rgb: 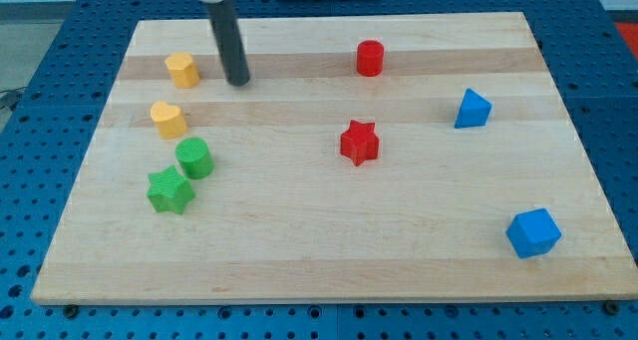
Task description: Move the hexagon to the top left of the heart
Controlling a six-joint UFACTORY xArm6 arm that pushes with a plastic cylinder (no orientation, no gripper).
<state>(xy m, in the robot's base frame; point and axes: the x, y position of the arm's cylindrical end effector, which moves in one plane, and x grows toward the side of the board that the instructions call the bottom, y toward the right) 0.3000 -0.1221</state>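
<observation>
On the wooden counter (329, 250), my tip (239, 82), pincerless and holding nothing, sits right of the yellow hexagon (182, 69); next, nudge it left above the yellow heart (167, 119).

Bright, even light; soft shadows

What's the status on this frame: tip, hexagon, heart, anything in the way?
My tip just right of yellow hexagon, small gap showing. Yellow heart below the hexagon, slightly to the view's left. Nothing between tip and hexagon.
</observation>
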